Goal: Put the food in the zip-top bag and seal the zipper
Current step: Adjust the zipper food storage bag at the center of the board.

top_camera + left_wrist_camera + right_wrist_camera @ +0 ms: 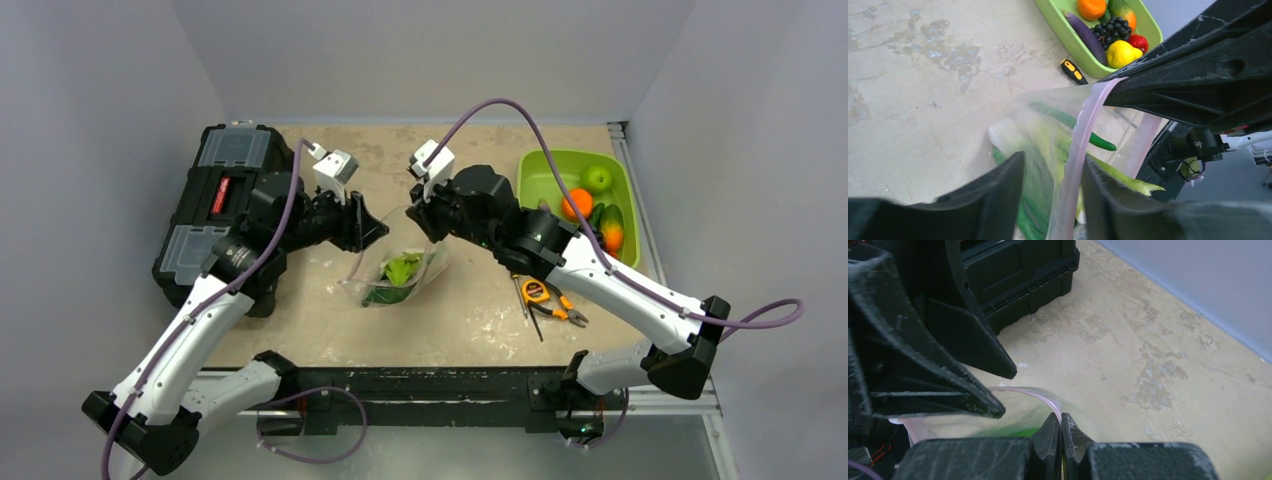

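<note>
Left gripper point(1053, 160) nearest: fingers a little apart, straddling the zipper point(1083, 135) at the mouth of the zip-top bag point(432, 260), not clamped on it; right gripper point(1060, 418) at the mouth's other end, pinched tight on that strip. Risks, as I judge them: the loose left fingers slide off or skip a stretch so the seal gaps, leaves near the mouth get caught in it, or a hard pull yanks the strip from the right pinch. Counts: 2 grippers, 1 bag, 1 zipper, food point(400, 270) inside the bag as overlapping greens I can't separate into pieces; farther off, 1 black toolbox point(215, 195) on the bag's left-arm side, 1 green bin point(545, 168) on its right-arm side.
</note>
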### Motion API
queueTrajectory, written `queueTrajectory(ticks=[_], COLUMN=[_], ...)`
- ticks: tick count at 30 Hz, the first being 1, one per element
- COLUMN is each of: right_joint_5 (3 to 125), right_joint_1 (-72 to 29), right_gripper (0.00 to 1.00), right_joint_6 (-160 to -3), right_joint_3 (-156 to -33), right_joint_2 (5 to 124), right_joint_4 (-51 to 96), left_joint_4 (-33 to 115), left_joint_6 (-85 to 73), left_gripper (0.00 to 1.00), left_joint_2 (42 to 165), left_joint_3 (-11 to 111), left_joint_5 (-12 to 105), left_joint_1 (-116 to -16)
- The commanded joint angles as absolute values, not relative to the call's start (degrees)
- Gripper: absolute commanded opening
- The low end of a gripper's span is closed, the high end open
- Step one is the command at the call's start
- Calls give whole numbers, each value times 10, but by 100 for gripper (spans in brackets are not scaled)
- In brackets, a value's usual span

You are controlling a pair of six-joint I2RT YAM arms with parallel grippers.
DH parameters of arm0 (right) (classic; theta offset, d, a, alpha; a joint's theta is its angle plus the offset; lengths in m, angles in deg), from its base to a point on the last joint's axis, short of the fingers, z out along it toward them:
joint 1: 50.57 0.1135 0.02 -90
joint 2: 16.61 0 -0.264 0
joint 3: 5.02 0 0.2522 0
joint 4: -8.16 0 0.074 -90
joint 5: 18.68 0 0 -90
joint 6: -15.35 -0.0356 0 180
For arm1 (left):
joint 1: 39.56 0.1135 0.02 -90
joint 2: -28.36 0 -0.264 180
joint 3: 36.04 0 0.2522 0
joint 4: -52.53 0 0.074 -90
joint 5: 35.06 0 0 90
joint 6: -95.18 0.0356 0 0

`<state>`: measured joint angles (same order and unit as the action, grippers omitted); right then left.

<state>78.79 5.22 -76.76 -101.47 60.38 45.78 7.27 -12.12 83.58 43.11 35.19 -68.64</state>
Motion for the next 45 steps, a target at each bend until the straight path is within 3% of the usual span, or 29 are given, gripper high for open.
queueTrajectory(ticks=[1, 4, 5, 6, 8, 10, 13, 15, 22, 26, 28, 33, 35, 37, 45], right_joint_5=[776, 790, 803, 826, 880, 918, 927, 921, 896, 836, 812, 776, 790, 815, 917], right_joint_1=[50, 49, 50, 50, 50, 50, 50, 50, 51, 51, 55, 80, 100, 110, 155], right_gripper=[0, 0, 0, 0, 14, 19, 48, 55, 55, 40, 38, 45, 56, 61, 51], right_joint_6=[-771, -783, -793, -809, -867, -947, -1027, -1060, -1152, -1180, -1192, -1196, -1210, -1228, -1334], right_joint_3=[-1049, -1049, -1049, -1051, -1072, -1100, -1093, -1090, -1057, -1016, -1006, -1001, -993, -989, -960], right_joint_2=[592, 595, 595, 596, 605, 618, 601, 585, 526, 501, 500, 511, 512, 519, 532], right_joint_4=[441, 443, 446, 453, 491, 554, 594, 619, 677, 645, 636, 623, 615, 626, 653], left_joint_4=[81, 86, 92, 101, 120, 129, 130, 130, 153, 159, 159, 158, 157, 157, 165], left_joint_6=[-130, -143, -152, -165, -204, -244, -280, -293, -304, -305, -305, -304, -303, -303, -322], left_gripper=[31, 3, 0, 0, 0, 0, 0, 0, 0, 0, 0, 0, 0, 0, 0], left_joint_2=[850, 859, 858, 855, 846, 841, 840, 840, 838, 840, 841, 840, 839, 838, 839], left_joint_3=[435, 441, 440, 439, 433, 431, 433, 432, 427, 423, 423, 421, 420, 418, 416], left_joint_5=[370, 369, 371, 379, 399, 426, 453, 460, 445, 440, 439, 435, 435, 438, 457], left_joint_1=[-689, -688, -689, -689, -689, -689, -690, -690, -697, -700, -702, -708, -710, -713, -740])
